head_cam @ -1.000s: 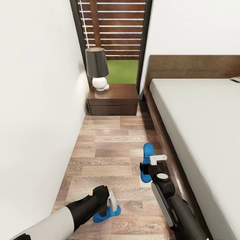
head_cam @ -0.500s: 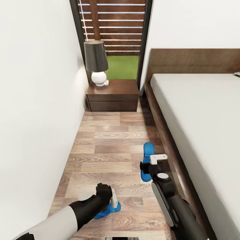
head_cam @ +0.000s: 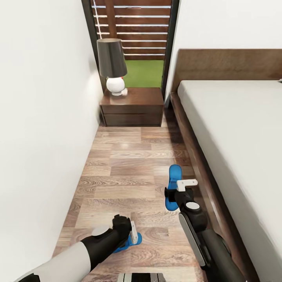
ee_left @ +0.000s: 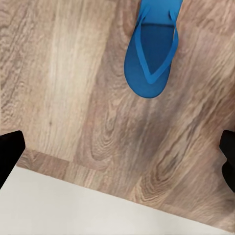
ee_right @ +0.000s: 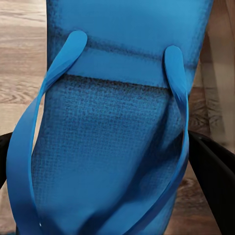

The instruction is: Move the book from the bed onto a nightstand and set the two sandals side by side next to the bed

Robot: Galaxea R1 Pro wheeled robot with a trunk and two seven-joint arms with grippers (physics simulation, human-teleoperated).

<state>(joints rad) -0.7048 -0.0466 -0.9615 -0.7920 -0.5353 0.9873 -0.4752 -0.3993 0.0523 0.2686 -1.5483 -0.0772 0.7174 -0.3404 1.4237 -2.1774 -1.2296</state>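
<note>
One blue sandal [head_cam: 172, 186] sits between the fingers of my right gripper [head_cam: 177, 192], which is shut on it just above the floor beside the bed [head_cam: 235, 129]. Up close, this sandal [ee_right: 112, 127] has the dark fingers [ee_right: 218, 171] pressing on both its sides. The other blue sandal [head_cam: 126, 243] lies flat on the floor under my left gripper [head_cam: 132, 234]. That gripper is open and above it, and its sandal [ee_left: 152, 54] lies apart from the spread fingertips [ee_left: 10, 152]. A sliver of the book [head_cam: 280, 81] shows at the mattress's far right edge. The nightstand [head_cam: 132, 107] stands ahead.
A black-shaded lamp [head_cam: 112, 62] with a white base stands on the nightstand. A white wall [head_cam: 43, 137] runs close along the left, and the bed frame [head_cam: 196, 164] along the right, leaving a narrow wood floor aisle [head_cam: 129, 168]. A slatted door lies beyond.
The whole view has shifted, so the nightstand and bed sit higher and the book has slid almost out of frame. My left gripper has edged forward over its sandal. The right gripper still holds its sandal.
</note>
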